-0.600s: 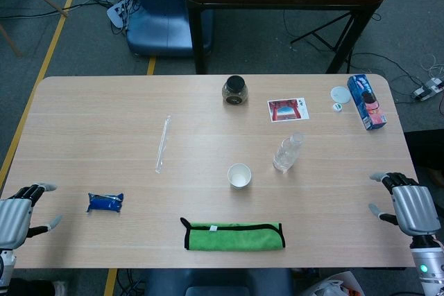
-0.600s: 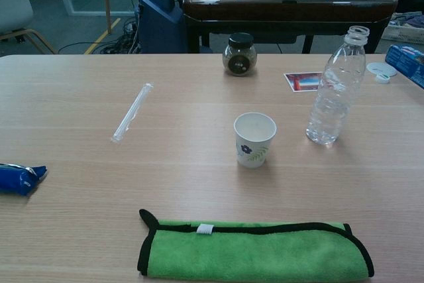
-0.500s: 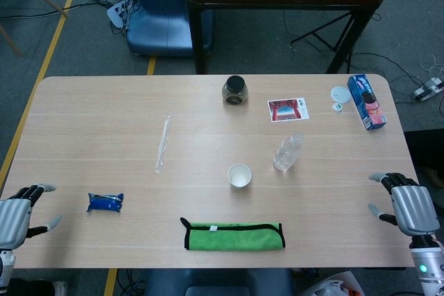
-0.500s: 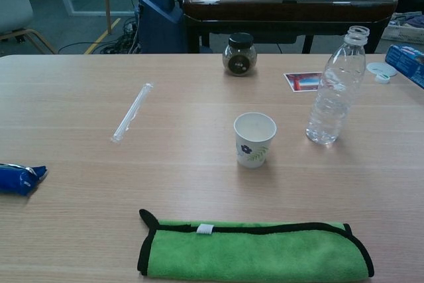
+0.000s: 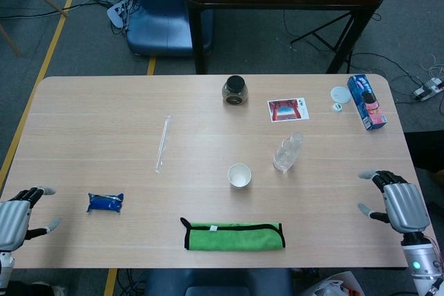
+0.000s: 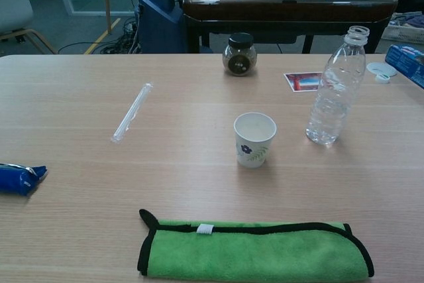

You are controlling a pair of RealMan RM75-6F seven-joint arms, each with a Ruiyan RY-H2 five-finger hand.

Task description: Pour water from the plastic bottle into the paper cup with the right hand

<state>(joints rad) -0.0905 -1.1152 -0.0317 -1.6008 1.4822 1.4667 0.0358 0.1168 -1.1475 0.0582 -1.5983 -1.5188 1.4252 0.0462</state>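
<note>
A clear plastic bottle [image 5: 286,152] [image 6: 335,91] stands upright and uncapped right of the table's middle. The white paper cup [image 5: 239,175] [image 6: 254,138] with a leaf print stands just left of it, a little nearer to me, apart from the bottle. My right hand [image 5: 390,199] hovers at the table's near right edge, fingers spread, holding nothing, well right of the bottle. At the near left corner my left hand [image 5: 19,211] hovers with fingers apart and empty. Neither hand shows in the chest view.
A folded green cloth [image 5: 234,235] lies at the front edge. A blue packet [image 5: 105,202] sits near the left hand. A wrapped straw [image 5: 163,143], a dark-lidded jar [image 5: 235,91], a photo card [image 5: 288,109], a white lid [image 5: 340,94] and a blue box [image 5: 365,100] lie further back.
My right hand has shifted slightly left toward the table. The left hand has barely moved. Bottle and cup have not moved.
</note>
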